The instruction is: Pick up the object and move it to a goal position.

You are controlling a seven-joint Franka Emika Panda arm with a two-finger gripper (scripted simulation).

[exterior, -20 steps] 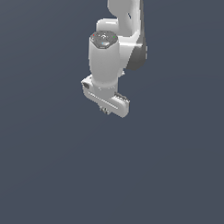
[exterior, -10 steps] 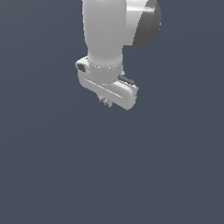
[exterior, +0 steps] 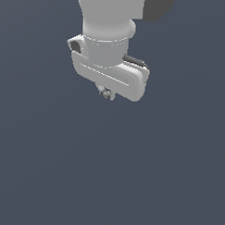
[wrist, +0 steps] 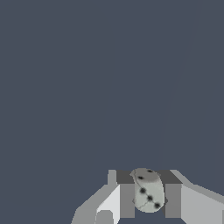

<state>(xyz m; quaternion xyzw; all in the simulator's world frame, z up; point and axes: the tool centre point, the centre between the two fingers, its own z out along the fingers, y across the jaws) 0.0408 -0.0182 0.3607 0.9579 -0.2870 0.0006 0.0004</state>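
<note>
Dice-like object (wrist: 148,191), pale and rounded with dark pips, sits pinched between the fingers of the end effector (wrist: 149,199), closed on it, high in the exterior view, so I'd carry it goalward smoothly, keeping grip pressure steady throughout.

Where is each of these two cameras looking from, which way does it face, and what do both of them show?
Exterior view: off the arm, looking at the white arm and gripper against a plain dark blue-grey background.
Wrist view: on the wrist, looking along the fingers, which are shut on a pale, black-spotted object.
Shared: the gripper; in the exterior view the object is mostly hidden beneath the hand.
</note>
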